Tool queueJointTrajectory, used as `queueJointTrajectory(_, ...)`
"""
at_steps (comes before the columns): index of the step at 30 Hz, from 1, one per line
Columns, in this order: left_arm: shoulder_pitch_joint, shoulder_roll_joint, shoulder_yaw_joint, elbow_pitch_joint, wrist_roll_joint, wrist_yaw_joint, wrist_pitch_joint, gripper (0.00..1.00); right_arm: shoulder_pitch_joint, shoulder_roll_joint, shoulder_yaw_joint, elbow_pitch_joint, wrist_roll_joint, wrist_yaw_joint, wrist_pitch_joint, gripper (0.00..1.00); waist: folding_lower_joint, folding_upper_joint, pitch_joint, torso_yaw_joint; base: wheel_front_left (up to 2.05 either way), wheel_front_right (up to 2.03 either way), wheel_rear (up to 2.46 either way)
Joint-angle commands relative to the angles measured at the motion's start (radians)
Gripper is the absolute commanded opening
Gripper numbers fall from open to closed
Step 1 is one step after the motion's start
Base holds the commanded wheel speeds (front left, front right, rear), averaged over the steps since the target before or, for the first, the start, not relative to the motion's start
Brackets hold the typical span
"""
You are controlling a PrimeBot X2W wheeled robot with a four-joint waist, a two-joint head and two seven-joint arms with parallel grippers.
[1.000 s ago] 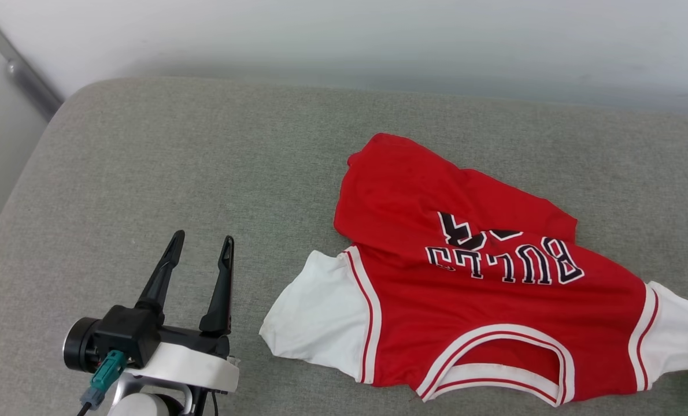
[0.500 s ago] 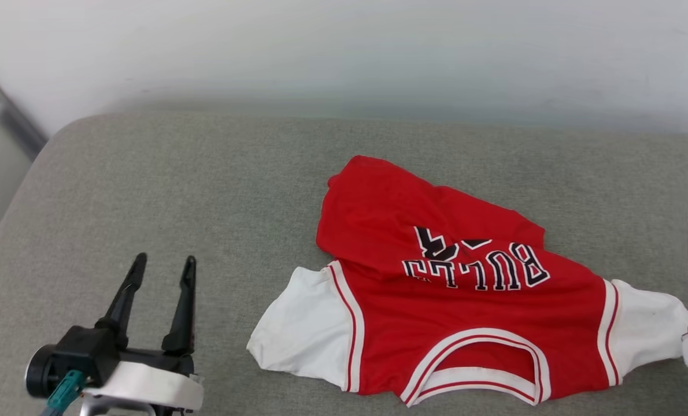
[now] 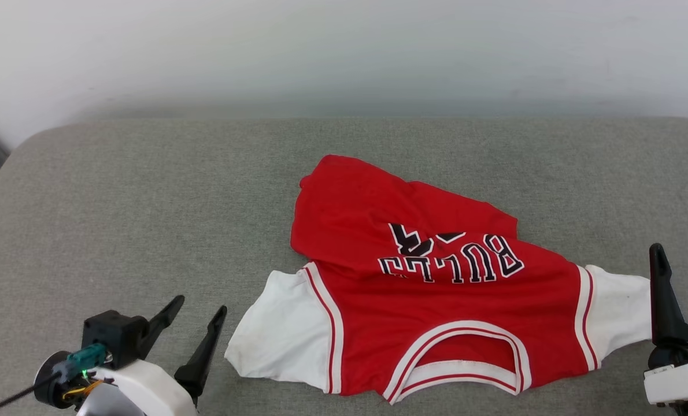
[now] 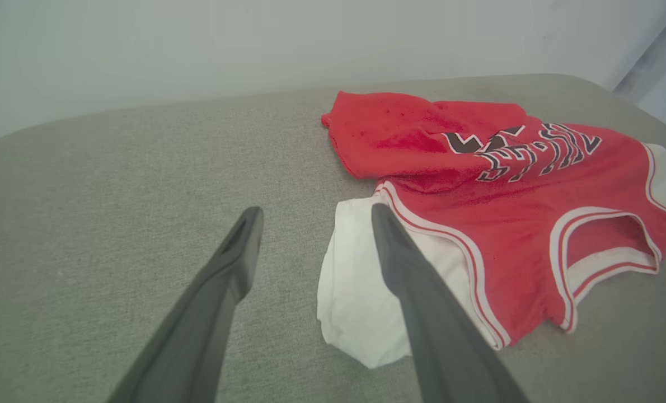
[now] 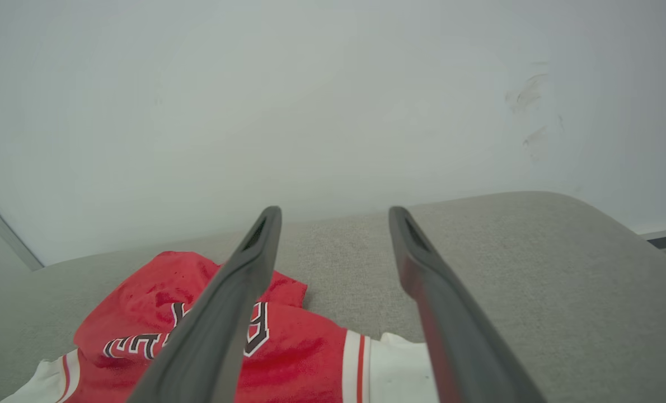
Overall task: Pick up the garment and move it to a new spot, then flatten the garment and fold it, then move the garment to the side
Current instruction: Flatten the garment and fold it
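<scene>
The garment (image 3: 436, 300), a red jersey with white sleeves and black lettering, lies on the grey cushion with its collar toward me and its lower half folded over the chest. It shows too in the left wrist view as the garment (image 4: 512, 184) and in the right wrist view as the garment (image 5: 288, 347). My left gripper (image 3: 199, 309) is open at the lower left, just left of the white sleeve (image 3: 274, 341), holding nothing. Beside the other sleeve (image 3: 616, 306), at the lower right, my right gripper (image 3: 682, 251) stands open and empty.
The grey cushion (image 3: 147, 202) spreads wide to the left of the jersey and behind it. A pale wall (image 3: 344, 52) rises behind the cushion. The cushion's rounded corner (image 3: 14, 156) is at the far left.
The head camera has turned, so the whole picture shifted left and the right gripper came into view. The right gripper now stands open by the right sleeve. The jersey lies as before.
</scene>
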Motion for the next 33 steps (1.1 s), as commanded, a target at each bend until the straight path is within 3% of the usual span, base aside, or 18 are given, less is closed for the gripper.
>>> queueJointTrajectory(1, -0.007, 0.032, -0.016, -0.024, -0.033, -0.004, 0.102, 1.00, 0.005, -0.013, 0.003, 0.005, -0.006, 0.000, -0.009, 1.00, 0.0000, 0.0000, 0.018, -0.012, 0.00, 0.00, 0.00)
queueJointTrajectory(5, -0.020, 0.122, -0.054, -0.055, -0.064, -0.007, 0.349, 1.00, -0.020, -0.009, 0.002, 0.006, 0.004, 0.000, -0.017, 1.00, 0.0000, 0.0000, 0.050, -0.032, 0.00, 0.00, 0.00)
queueJointTrajectory(9, -0.043, 0.145, -0.099, -0.057, -0.100, -0.007, 0.500, 1.00, -0.042, -0.018, 0.007, 0.013, -0.023, 0.000, -0.016, 1.00, 0.0000, 0.0000, 0.093, -0.051, 0.00, 0.00, 0.00)
queueJointTrajectory(11, -0.071, 0.169, -0.112, -0.050, -0.081, -0.010, 0.529, 1.00, -0.055, -0.014, 0.009, 0.016, -0.021, 0.000, -0.020, 1.00, 0.0000, 0.0000, 0.114, -0.059, 0.00, 0.00, 0.00)
queueJointTrajectory(23, -0.129, 0.172, -0.178, 0.092, -0.052, -0.005, 0.609, 1.00, -0.097, -0.011, -0.003, 0.027, 0.038, 0.000, -0.043, 1.00, 0.0000, 0.0000, 0.184, -0.086, 0.00, 0.00, 0.00)
queueJointTrajectory(24, -0.125, 0.168, -0.186, 0.106, -0.061, -0.006, 0.617, 0.85, -0.098, -0.013, -0.001, 0.028, 0.035, 0.000, -0.044, 1.00, 0.0000, 0.0000, 0.188, -0.086, 0.00, 0.00, 0.00)
queueJointTrajectory(25, -0.122, 0.165, -0.196, 0.118, -0.067, -0.007, 0.624, 0.09, -0.099, -0.015, 0.000, 0.030, 0.033, 0.000, -0.046, 1.00, 0.0000, 0.0000, 0.190, -0.086, 0.00, 0.00, 0.00)
queueJointTrajectory(26, -0.121, 0.162, -0.204, 0.127, -0.070, -0.009, 0.623, 0.00, -0.101, -0.016, 0.002, 0.033, 0.031, 0.000, -0.046, 1.00, 0.0000, 0.0000, 0.191, -0.085, 0.00, 0.00, 0.00)
queueJointTrajectory(33, -0.133, 0.130, -0.171, 0.117, -0.082, 0.013, 0.523, 0.00, -0.089, -0.046, 0.000, 0.055, -0.004, 0.000, -0.011, 1.00, 0.0000, 0.0000, 0.163, -0.065, 0.00, 0.00, 0.00)
